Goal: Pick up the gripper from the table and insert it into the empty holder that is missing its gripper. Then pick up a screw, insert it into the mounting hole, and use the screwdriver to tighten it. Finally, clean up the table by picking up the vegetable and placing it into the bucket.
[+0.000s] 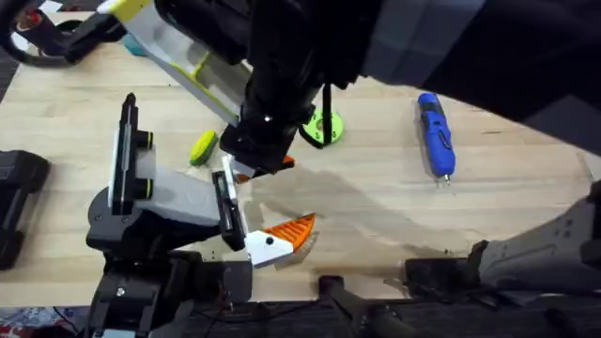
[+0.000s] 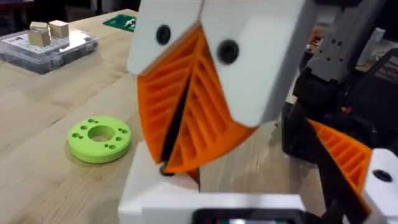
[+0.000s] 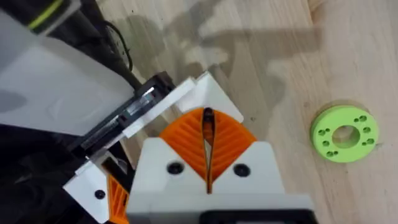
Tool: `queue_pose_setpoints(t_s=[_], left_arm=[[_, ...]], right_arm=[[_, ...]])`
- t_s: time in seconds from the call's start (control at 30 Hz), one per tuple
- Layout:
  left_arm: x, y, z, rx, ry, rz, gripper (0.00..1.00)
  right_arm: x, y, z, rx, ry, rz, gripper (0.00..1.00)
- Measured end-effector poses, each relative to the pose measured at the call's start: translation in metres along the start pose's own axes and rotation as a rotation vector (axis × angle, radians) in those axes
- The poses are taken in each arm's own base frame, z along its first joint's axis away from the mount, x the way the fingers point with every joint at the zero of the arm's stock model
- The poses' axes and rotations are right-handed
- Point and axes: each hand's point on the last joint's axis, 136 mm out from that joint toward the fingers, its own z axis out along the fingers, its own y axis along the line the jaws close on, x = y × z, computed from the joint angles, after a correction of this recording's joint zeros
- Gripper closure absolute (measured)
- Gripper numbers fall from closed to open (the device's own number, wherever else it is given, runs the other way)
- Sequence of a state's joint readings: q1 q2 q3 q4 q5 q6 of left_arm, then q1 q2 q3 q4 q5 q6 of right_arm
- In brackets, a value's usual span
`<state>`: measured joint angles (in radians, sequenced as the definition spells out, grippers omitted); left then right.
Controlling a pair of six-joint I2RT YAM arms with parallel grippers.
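The holder (image 1: 164, 199), white-grey with black plates, is my left hand. Its two mounts stand apart, so my left gripper (image 1: 246, 223) is open. The front mount carries an orange ridged gripper (image 1: 293, 229) (image 2: 345, 155). My right gripper (image 1: 255, 161) (image 3: 208, 115) reaches across and hangs over the holder's other mount (image 3: 211, 93) (image 2: 155, 186), shut on a small dark screw (image 2: 166, 168). The yellow-green vegetable (image 1: 203, 147) lies just beyond the holder. The blue screwdriver (image 1: 435, 134) lies at the right. The bucket is out of view.
A lime-green disc with a hole (image 1: 324, 127) (image 2: 99, 138) (image 3: 343, 132) lies right beside the right gripper. A teal pouch (image 1: 141, 42) sits at the back left, a clear plastic box (image 2: 46, 40) farther off, and black gear (image 1: 19, 202) at the left edge.
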<state>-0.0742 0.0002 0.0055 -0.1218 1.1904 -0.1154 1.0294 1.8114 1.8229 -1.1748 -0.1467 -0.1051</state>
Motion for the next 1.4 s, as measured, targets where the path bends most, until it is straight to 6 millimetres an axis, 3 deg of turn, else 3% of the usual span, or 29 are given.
queue_pose_setpoints(t_s=[0.57,0.6,0.77,0.8,0.83,1.2,1.4], left_arm=[[0.0,0.0,0.0,0.0,0.0,0.0,0.014],[0.0,0.0,0.0,0.0,0.0,0.001,0.014],[0.0,0.0,0.0,0.0,0.0,-0.004,0.014],[0.0,0.0,0.0,0.0,0.0,-0.005,0.014],[0.0,0.0,0.0,-0.001,0.0,-0.005,0.014],[0.0,0.0,0.0,0.0,0.0,-0.002,0.014],[0.0,0.0,0.0,0.0,0.0,-0.001,0.015]], right_arm=[[0.0,0.0,0.0,0.0,0.0,0.001,0.984],[0.0,0.0,0.0,0.0,0.001,0.005,0.909],[0.001,-0.003,-0.001,0.018,0.006,0.003,0.15],[0.002,-0.007,-0.001,0.029,0.007,0.005,0.042],[0.002,-0.009,-0.002,0.031,0.006,0.011,0.015],[0.004,-0.006,-0.008,0.027,0.013,0.009,0.005],[0.001,0.004,-0.034,0.02,-0.028,-0.011,0.005]])
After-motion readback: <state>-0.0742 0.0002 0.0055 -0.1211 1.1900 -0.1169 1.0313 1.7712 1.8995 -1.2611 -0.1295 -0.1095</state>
